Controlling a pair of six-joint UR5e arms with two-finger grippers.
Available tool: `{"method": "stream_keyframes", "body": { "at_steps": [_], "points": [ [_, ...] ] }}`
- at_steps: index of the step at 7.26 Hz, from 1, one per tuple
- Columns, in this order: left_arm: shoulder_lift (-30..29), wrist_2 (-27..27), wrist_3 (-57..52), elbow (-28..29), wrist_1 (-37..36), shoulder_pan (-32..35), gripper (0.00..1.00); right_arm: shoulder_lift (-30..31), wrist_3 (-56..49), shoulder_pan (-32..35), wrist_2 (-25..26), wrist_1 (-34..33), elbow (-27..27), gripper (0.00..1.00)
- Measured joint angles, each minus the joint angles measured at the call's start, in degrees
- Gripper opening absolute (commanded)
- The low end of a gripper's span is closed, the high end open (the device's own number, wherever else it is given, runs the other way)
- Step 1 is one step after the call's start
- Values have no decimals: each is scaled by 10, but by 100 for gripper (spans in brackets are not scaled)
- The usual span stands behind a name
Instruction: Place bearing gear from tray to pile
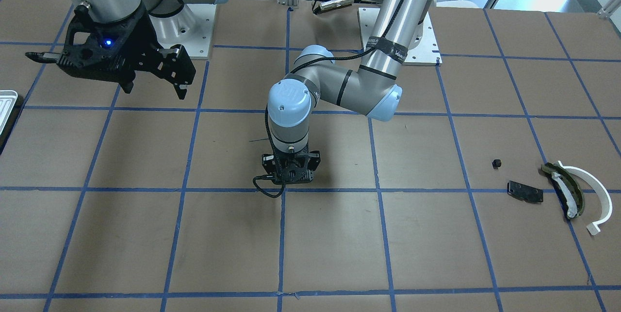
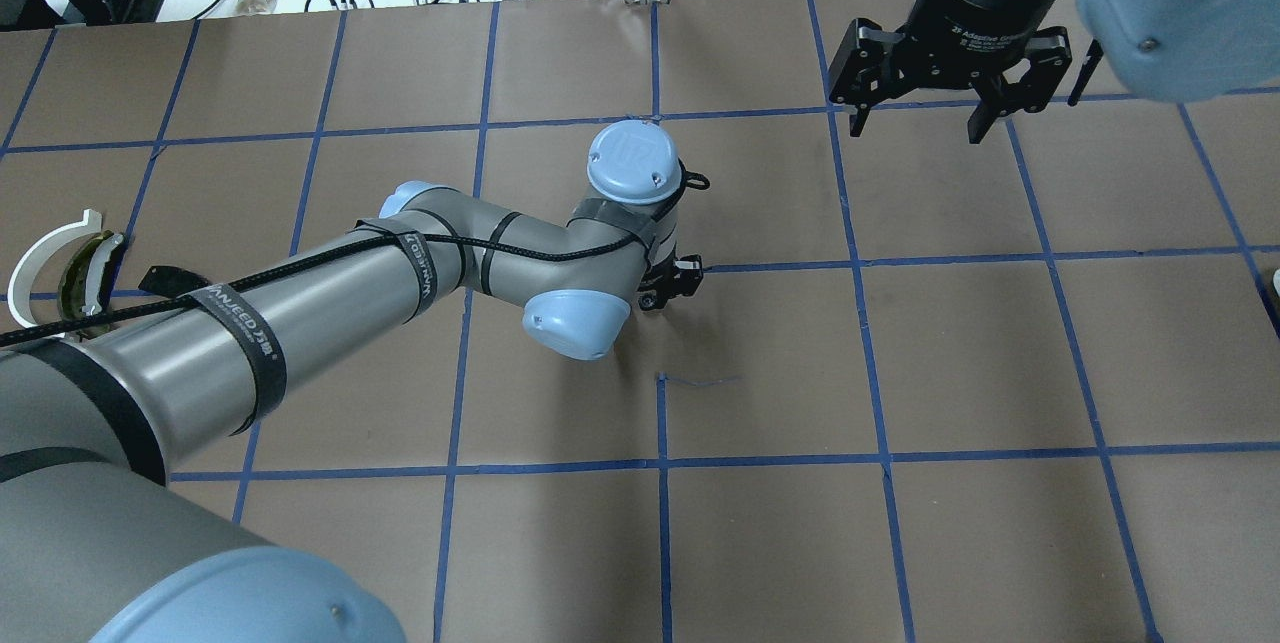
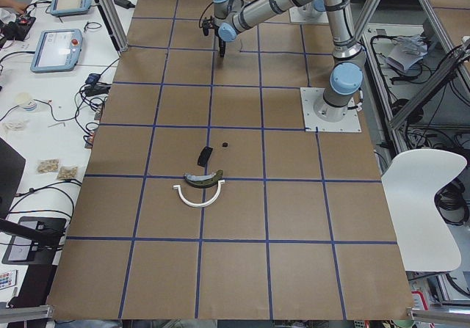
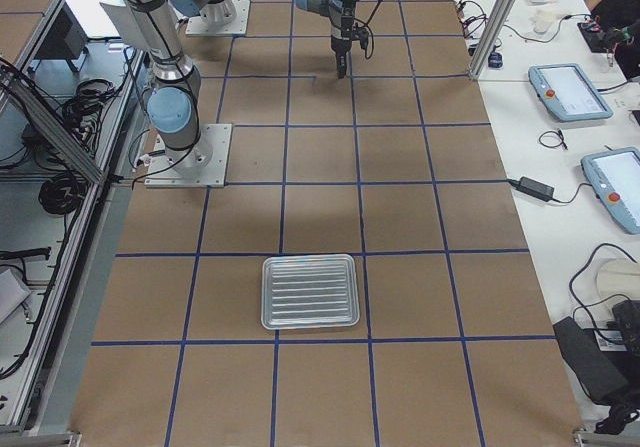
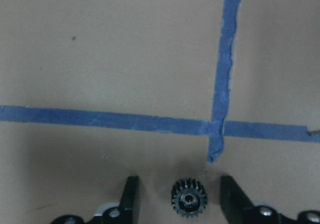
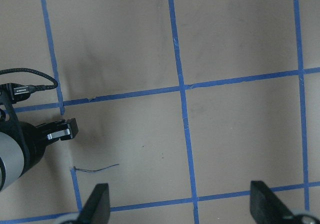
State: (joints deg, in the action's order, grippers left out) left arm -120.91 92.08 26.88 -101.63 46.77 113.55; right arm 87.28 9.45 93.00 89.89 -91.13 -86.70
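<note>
Black and toothed, with a pale hub, the bearing gear (image 5: 189, 201) lies flat on the brown paper (image 5: 100, 48) in the gap between the two fingers (image 5: 131, 196) of the left gripper (image 5: 180, 182). It sits a little nearer the finger on the wrist view's right and is clear of both. The jaws stand spread and grasp nothing. A crossing of blue tape (image 5: 218, 126) lies just beyond the fingertips.

My reading is that this is the pick-up step at mid-table. The gear is off the tray (image 4: 310, 292) but well short of the pile (image 1: 558, 190), which lies far off to the left arm's side. The next move calls for squeezing squarely across the teeth, then lifting straight before carrying. The part is small and could skid or tip if one finger meets it first.

At the pile, a small black piece (image 1: 496, 162) rests near the black plate (image 1: 525, 191), with the olive strip (image 1: 565, 190) and white arc (image 1: 589, 186) beyond. The right gripper (image 2: 917, 128) hangs high and apart, its fingers (image 6: 97, 206) wide with only paper between them.

The gear shows in the left wrist view and, small, in the overhead view; the wrist covers it from the front camera. The lower parts of the fingers are cut off at that frame's bottom edge. I cannot tell how close the tips are to the paper. The tray shows whole only in the right side view, and no piece sits on its ridges.
</note>
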Motion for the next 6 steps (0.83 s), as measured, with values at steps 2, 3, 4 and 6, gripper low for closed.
{"method": "stream_keyframes", "body": {
  "at_steps": [2,3,4,6],
  "points": [
    [7,-1,-7,2,2,-6,0,-32,-8,0,1,34,43,100],
    [22,-3,-23,7,23,-27,0,-37,-10,0,1,42,51,100],
    [50,-2,-62,13,70,-70,0,-38,-11,0,1,42,53,100],
    [124,24,-216,12,187,-202,0,-39,-12,1,-1,38,55,100]
  ]
}}
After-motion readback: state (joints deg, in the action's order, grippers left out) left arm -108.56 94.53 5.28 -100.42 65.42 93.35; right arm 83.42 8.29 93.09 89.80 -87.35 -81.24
